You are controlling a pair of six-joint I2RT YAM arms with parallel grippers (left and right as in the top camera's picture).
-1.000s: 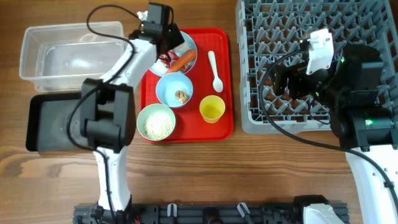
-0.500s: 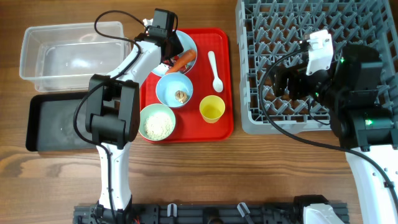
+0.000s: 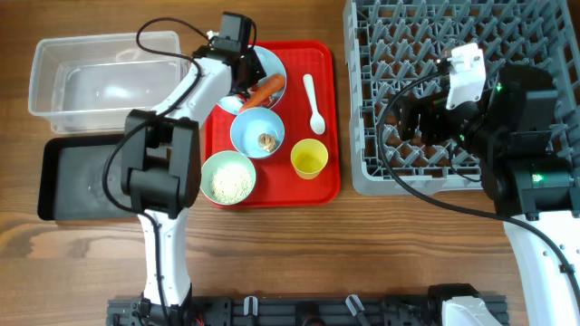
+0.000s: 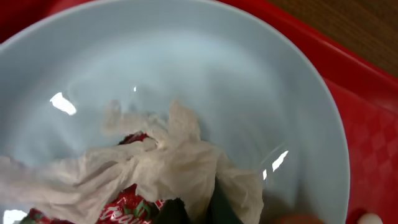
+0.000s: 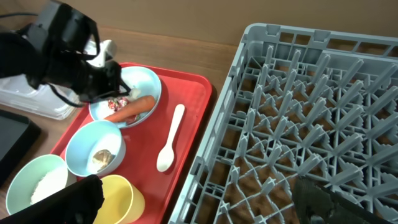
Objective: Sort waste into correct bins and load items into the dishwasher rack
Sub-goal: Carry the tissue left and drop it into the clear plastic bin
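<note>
My left gripper (image 4: 196, 210) is down in the pale blue plate (image 4: 205, 68), shut on the white tissue wad (image 4: 161, 168). A red-and-white wrapper (image 4: 124, 208) lies under the wad. From overhead the left gripper (image 3: 243, 80) covers the plate's (image 3: 277, 63) left side, and the carrot piece (image 3: 265, 90) lies beside it. A bowl (image 3: 246, 127) holds a brown scrap (image 3: 265, 140), and another bowl (image 3: 214, 163) holds rice (image 3: 230, 181). The yellow cup (image 3: 309, 158) and white spoon (image 3: 313, 102) lie on the red tray (image 3: 328, 186). My right gripper (image 5: 202, 205) hangs open over the dishwasher rack (image 3: 408, 36).
The clear tub (image 3: 104, 77) stands at the far left with the black tray (image 3: 82, 181) in front of it. The grey rack fills the right side, next to the red tray's right edge. Bare wooden table (image 3: 362, 254) runs along the front.
The left gripper shifted slightly toward the front over the plate and closed on the tissue wad. The right arm has not moved.
</note>
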